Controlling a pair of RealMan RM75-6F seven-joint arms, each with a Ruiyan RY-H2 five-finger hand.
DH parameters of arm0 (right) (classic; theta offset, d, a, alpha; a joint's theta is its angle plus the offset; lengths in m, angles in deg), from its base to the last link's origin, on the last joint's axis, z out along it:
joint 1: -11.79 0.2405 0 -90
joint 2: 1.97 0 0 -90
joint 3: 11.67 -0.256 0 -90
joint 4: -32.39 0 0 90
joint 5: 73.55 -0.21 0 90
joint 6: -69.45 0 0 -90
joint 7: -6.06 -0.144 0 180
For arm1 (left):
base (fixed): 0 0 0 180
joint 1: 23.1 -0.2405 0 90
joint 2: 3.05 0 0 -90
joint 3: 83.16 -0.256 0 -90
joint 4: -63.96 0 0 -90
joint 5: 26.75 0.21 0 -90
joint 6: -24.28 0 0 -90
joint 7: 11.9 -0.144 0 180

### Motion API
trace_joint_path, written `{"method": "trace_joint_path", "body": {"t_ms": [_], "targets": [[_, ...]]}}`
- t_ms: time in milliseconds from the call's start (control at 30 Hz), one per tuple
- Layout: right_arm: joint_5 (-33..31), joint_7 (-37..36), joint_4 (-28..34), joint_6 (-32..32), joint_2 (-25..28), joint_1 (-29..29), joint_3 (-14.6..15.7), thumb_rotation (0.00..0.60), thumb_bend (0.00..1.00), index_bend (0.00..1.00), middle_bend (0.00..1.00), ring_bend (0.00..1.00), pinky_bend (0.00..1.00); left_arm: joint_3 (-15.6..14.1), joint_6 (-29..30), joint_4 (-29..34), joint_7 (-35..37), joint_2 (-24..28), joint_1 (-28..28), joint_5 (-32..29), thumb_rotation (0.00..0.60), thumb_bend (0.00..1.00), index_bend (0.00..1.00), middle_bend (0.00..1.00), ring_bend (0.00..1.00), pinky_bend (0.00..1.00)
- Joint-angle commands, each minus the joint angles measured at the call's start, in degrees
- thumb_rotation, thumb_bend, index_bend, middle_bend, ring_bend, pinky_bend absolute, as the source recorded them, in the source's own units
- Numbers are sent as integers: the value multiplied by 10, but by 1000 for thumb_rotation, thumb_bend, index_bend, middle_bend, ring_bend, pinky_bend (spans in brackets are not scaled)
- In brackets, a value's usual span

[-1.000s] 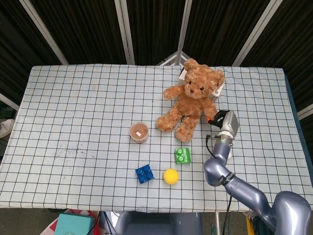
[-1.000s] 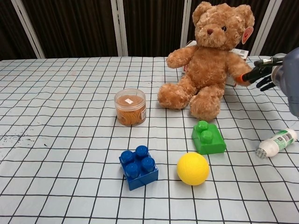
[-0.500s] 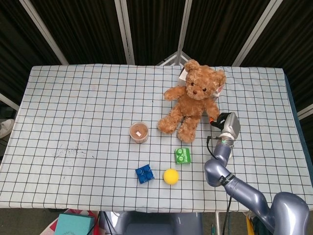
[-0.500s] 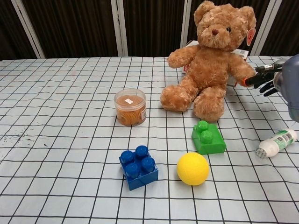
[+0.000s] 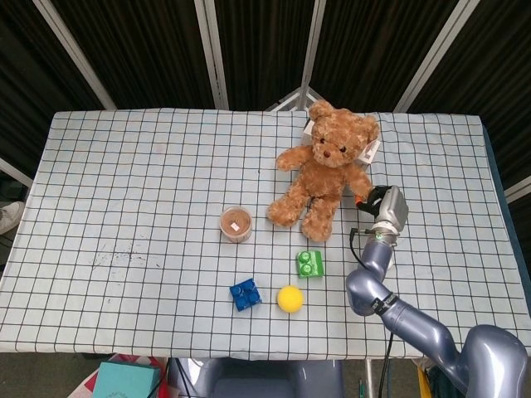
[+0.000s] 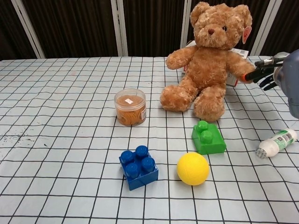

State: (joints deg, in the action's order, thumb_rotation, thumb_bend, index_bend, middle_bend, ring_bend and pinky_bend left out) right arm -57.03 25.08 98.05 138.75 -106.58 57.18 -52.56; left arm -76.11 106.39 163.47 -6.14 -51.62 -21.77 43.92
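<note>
A brown teddy bear [image 5: 325, 172] [image 6: 210, 65] sits upright on the checked tablecloth [image 5: 141, 182], right of centre. My right hand [image 5: 375, 199] [image 6: 265, 73] is at the bear's outstretched arm on the right and touches the paw with a fingertip. The rest of the hand is cut off by the frame edge in the chest view. My left hand shows in neither view.
In front of the bear lie a green brick [image 5: 310, 264] [image 6: 208, 137], a yellow ball [image 5: 289, 298] [image 6: 192, 168] and a blue brick [image 5: 246, 293] [image 6: 138, 166]. A round jar [image 5: 236, 224] [image 6: 130, 107] stands left of it. A white bottle [image 6: 276, 143] lies at the right. A white box [image 6: 236, 53] is behind the bear.
The bear shifted slightly right with my right hand, then back up and left; the hand on its paw stays at about the same height. Other objects have not moved.
</note>
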Motion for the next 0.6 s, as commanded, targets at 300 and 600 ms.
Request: {"method": "trace_joint_path", "body": {"t_ms": [300,600], "targets": [[4,23,13,4,15,-9,7,600,323,858,739,694,346,1,-2,-1,3,1,0,-1,600,171,198,65,10,137],[-21,92,122,44,79,-54,27,600,324,662,696,595,308,1,1,-1,12,4,-2,1,600,171,198,65,10,136]]}}
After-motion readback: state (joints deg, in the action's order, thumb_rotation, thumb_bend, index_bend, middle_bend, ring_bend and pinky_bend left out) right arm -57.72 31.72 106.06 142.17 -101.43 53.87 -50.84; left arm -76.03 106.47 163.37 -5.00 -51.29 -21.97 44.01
